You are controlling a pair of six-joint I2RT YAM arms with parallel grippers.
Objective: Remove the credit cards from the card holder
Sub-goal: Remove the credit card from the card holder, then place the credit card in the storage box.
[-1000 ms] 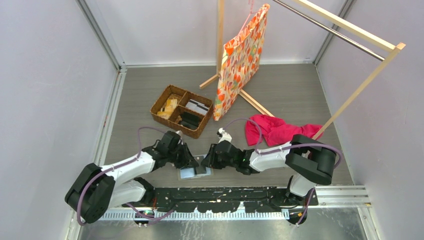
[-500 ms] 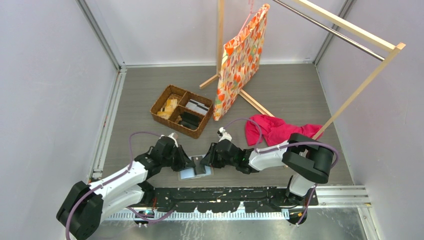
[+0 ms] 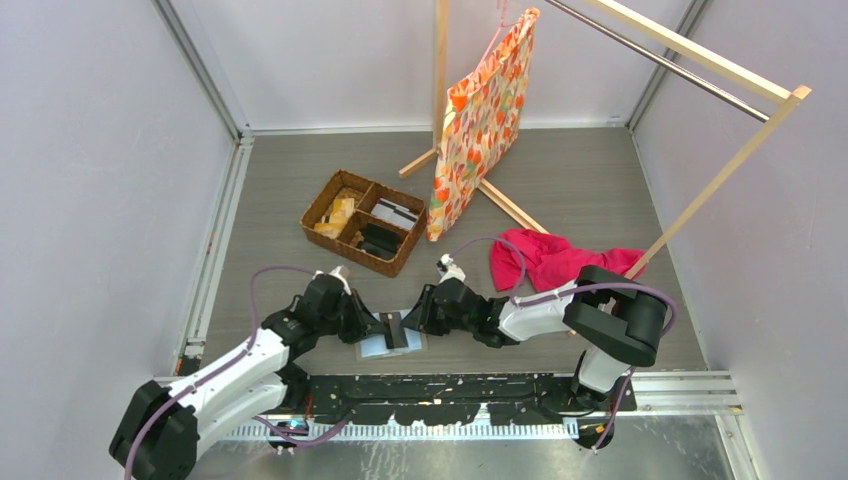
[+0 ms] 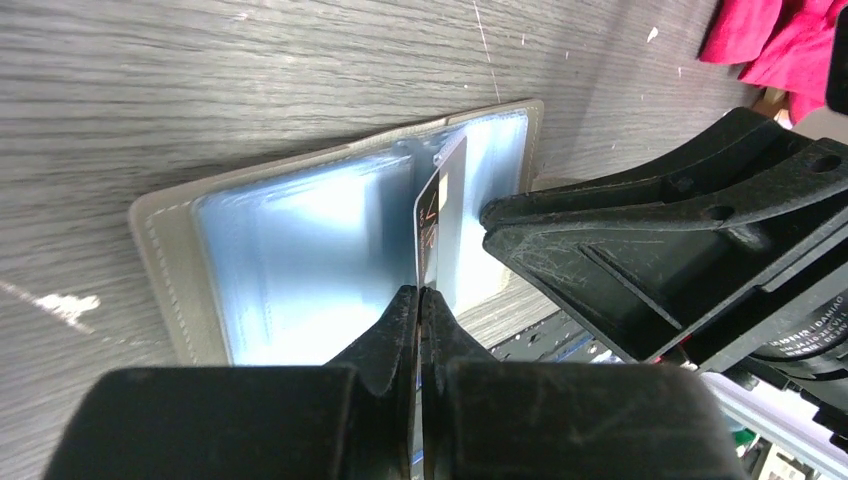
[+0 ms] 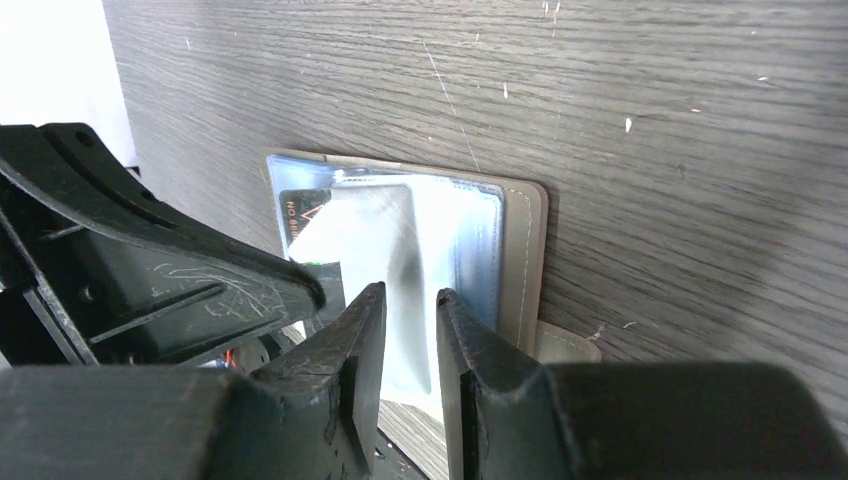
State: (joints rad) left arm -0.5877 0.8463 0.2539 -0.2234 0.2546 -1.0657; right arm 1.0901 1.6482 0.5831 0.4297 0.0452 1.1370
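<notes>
The card holder [image 3: 378, 348] lies open near the table's front edge, its pale blue sleeves up. It also shows in the left wrist view [image 4: 300, 250] and in the right wrist view [image 5: 470, 240]. My left gripper [image 4: 420, 292] is shut on the near edge of one credit card [image 4: 440, 215], which stands on edge, partly out of a middle sleeve. The card's dark printed face shows in the right wrist view [image 5: 300, 212]. My right gripper [image 5: 410, 292] rests over the holder's right panel, its jaws a narrow gap apart. In the top view the left gripper [image 3: 388, 330] and the right gripper [image 3: 412, 322] almost touch.
A brown wicker divided basket [image 3: 364, 220] with small items stands behind the holder. A patterned orange bag [image 3: 480, 110] hangs on a wooden rack [image 3: 700, 60]. A red cloth [image 3: 550, 258] lies to the right. Walls close in both sides.
My left arm has swung out to the left, and its gripper has now shut on the card. The right arm has barely moved.
</notes>
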